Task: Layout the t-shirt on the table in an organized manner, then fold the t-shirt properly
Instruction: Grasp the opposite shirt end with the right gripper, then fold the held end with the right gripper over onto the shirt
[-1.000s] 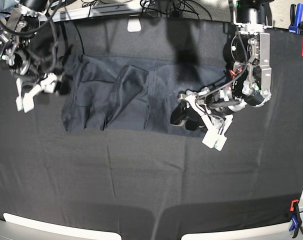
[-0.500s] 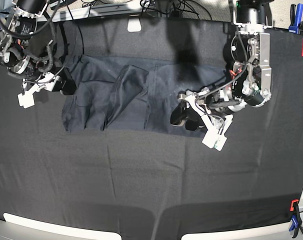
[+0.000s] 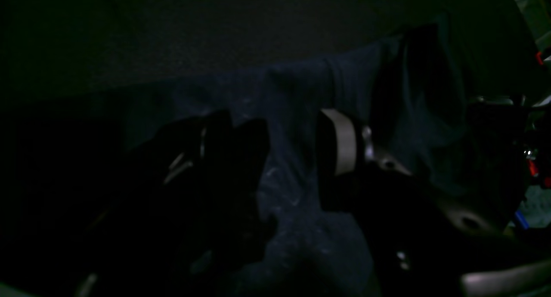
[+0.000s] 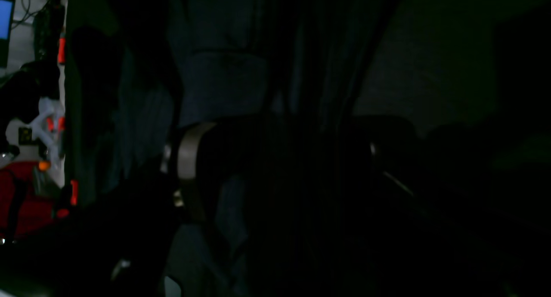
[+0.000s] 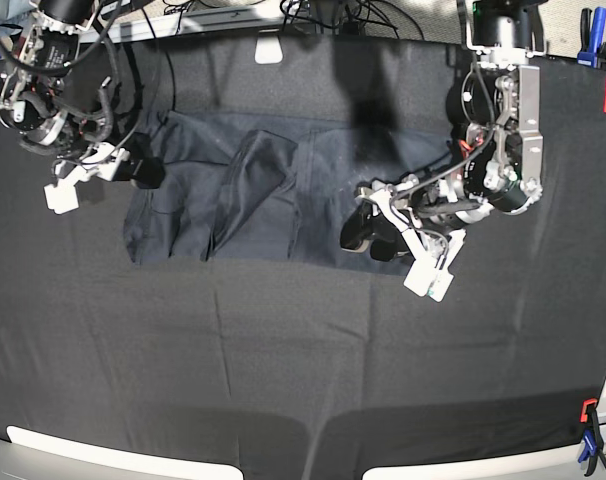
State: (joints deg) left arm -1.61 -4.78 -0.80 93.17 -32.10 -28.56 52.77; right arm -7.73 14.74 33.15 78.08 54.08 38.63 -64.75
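Right gripper sits at the t-shirt's left edge in the base view, well above the cloth, its jaws spread wide. Its wrist view is very dark: one pale-banded finger shows with navy fabric behind and between the jaws, and nothing can be seen pinched there, so the right gripper looks released. A white tag hangs from that arm, left of the t-shirt and over the table.

Across the middle, the t-shirt lies spread sideways on the black table cloth, in the far half of the table. It is a roughly rectangular dark navy-grey patch with a raised, diagonal fold standing left of its centre and several creases beside that fold. Its near edge runs fairly straight.

At the t-shirt's right end, the left gripper hangs well above the fabric near the near-right corner. In its wrist view the jaws stand apart, a pale-banded finger on one side and a dark one on the other, with rumpled navy cloth showing below between them. The pads are clear of that cloth. Another white tag dangles just beyond the t-shirt's near edge.

Red and blue clamps hold the table's right corners.
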